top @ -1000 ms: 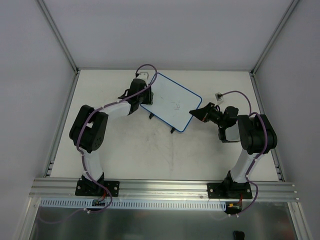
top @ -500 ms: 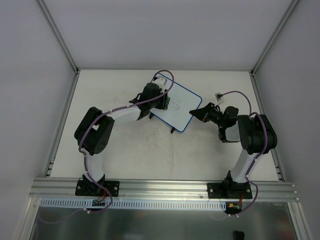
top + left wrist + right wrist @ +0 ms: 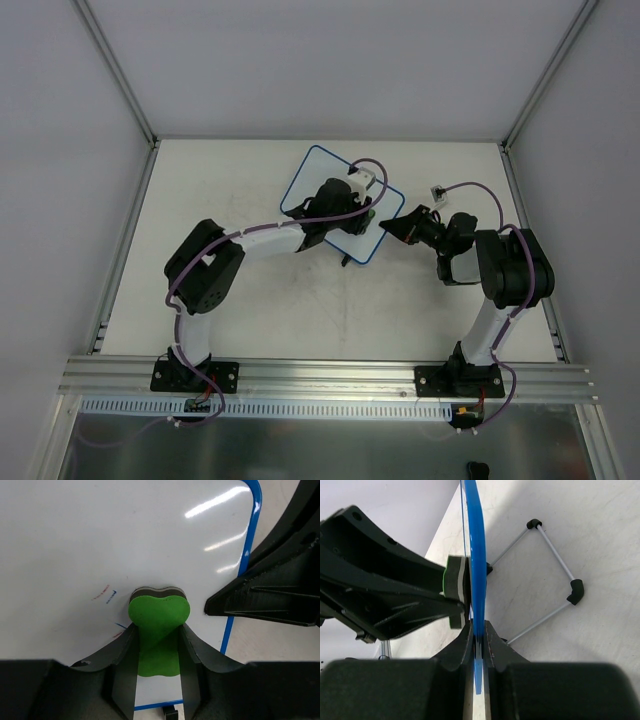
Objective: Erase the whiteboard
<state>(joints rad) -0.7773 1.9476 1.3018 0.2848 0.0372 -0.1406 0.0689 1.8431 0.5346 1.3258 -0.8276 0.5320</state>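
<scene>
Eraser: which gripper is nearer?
Left. The left gripper is shut on the eraser, holding it against the whiteboard. The right gripper clamps its blue edge, just beside the eraser.

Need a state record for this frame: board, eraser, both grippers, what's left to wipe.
whiteboard: blue-framed, surface mostly white
wire stand: thin legs with black feet, on the table behind the board
left gripper: shut on the green eraser, which is pressed against the board face
right gripper: shut on the board's blue edge, apparently steadying it
left to wipe: faint red and blue traces just left of the eraser
</scene>
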